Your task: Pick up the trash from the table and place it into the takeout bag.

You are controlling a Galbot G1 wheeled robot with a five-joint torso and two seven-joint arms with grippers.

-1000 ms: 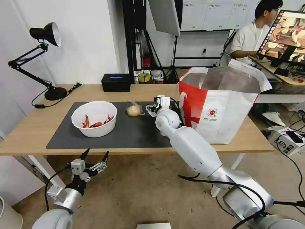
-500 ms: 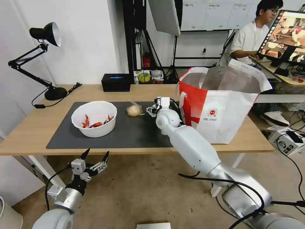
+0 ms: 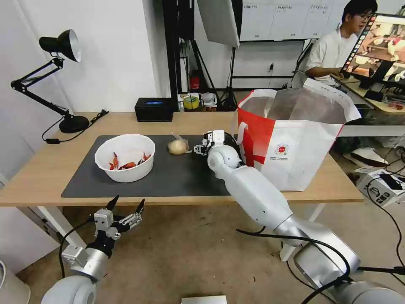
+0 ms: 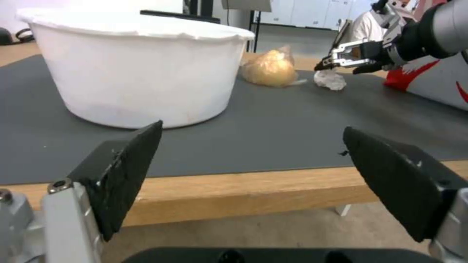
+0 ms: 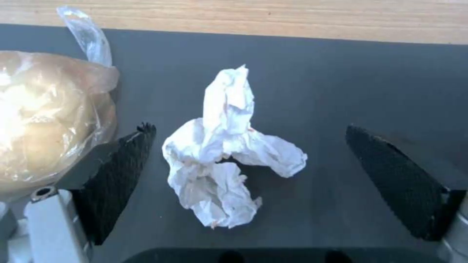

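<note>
A crumpled white tissue lies on the dark grey mat of the table. My right gripper hangs open just above it, one finger on each side, not touching. The plastic-wrapped bun sits right beside one finger. In the left wrist view the tissue rests under the right gripper, near the bun. The white bowl with red crayfish shells stands at the mat's left. The takeout bag stands open at the table's right. My left gripper waits open in front of the table's front edge.
A black box sits at the table's back edge and a black desk lamp stands at the back left. The bag is close behind my right wrist. Cables lie on the floor at the right.
My right gripper has come down a little over the tissue. The left arm has stayed still.
</note>
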